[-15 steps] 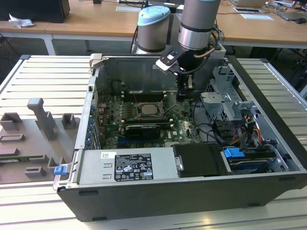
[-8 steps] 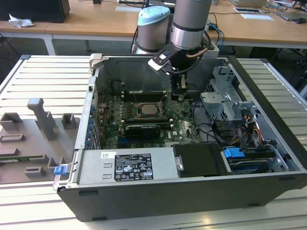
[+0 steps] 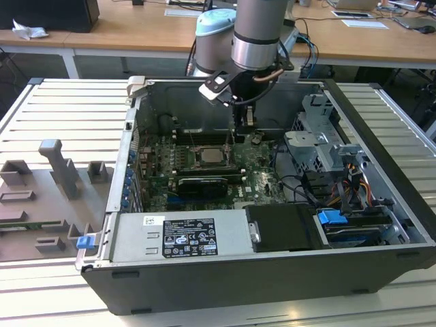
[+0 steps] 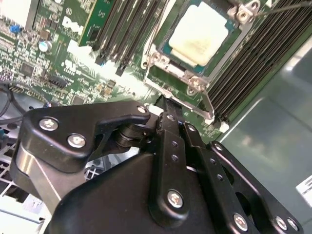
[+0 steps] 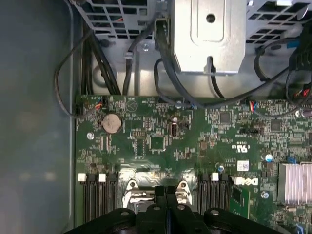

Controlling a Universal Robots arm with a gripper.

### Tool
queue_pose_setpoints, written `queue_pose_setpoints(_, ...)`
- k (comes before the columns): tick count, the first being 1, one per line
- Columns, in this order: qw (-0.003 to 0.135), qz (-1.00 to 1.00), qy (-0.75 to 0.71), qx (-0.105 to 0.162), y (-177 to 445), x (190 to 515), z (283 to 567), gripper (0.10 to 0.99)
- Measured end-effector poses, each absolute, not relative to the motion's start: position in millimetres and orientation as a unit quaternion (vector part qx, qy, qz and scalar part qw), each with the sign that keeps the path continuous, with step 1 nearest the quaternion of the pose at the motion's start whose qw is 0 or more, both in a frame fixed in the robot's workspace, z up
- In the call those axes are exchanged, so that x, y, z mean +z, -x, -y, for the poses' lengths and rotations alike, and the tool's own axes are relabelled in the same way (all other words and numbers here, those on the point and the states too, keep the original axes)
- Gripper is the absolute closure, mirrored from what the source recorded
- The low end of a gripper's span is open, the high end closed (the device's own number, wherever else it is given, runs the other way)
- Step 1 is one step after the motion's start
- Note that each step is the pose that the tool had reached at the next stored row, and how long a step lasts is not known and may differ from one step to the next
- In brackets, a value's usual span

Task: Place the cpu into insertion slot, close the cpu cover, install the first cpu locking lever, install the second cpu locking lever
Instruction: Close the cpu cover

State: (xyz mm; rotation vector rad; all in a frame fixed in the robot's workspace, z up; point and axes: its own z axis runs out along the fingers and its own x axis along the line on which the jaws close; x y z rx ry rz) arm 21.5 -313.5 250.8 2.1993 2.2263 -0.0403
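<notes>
cpu (image 4: 199, 33) seated in second wrist view, closed tool (image 4: 167, 105) just beside, coin battery (image 5: 111, 123) in first wrist view, computer case (image 3: 204, 272) on slatted counter (image 3: 61, 109), desks (image 3: 136, 30) behind

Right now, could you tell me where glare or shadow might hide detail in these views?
Second wrist view: glare bleaches the cpu top nearly white. First wrist view: the case wall sits in dim shadow, and the metal bracket gleams. Exterior view: even room light.
</notes>
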Motion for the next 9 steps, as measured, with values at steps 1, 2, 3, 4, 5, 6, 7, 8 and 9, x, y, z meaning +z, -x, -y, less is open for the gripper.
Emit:
queue_pose_setpoints(1,0.006,-0.712,-0.703,-0.013,-19,251,313,0.980)
queue_pose_setpoints(2,0.006,-0.712,-0.702,-0.013,-17,251,313,0.980)
queue_pose_setpoints(3,0.006,-0.712,-0.702,-0.013,-15,251,313,0.980)
queue_pose_setpoints(4,0.006,-0.712,-0.702,-0.013,-12,251,313,0.980)
queue_pose_setpoints(5,0.006,-0.712,-0.702,-0.013,-11,250,313,0.980)
queue_pose_setpoints(6,0.006,-0.712,-0.702,-0.013,-8,250,313,0.980)
queue_pose_setpoints(7,0.006,-0.712,-0.702,-0.013,-6,247,313,0.980)
queue_pose_setpoints(8,0.006,-0.713,-0.701,-0.013,-4,244,313,0.980)
queue_pose_setpoints(9,0.006,-0.713,-0.701,-0.013,-3,242,313,0.980)
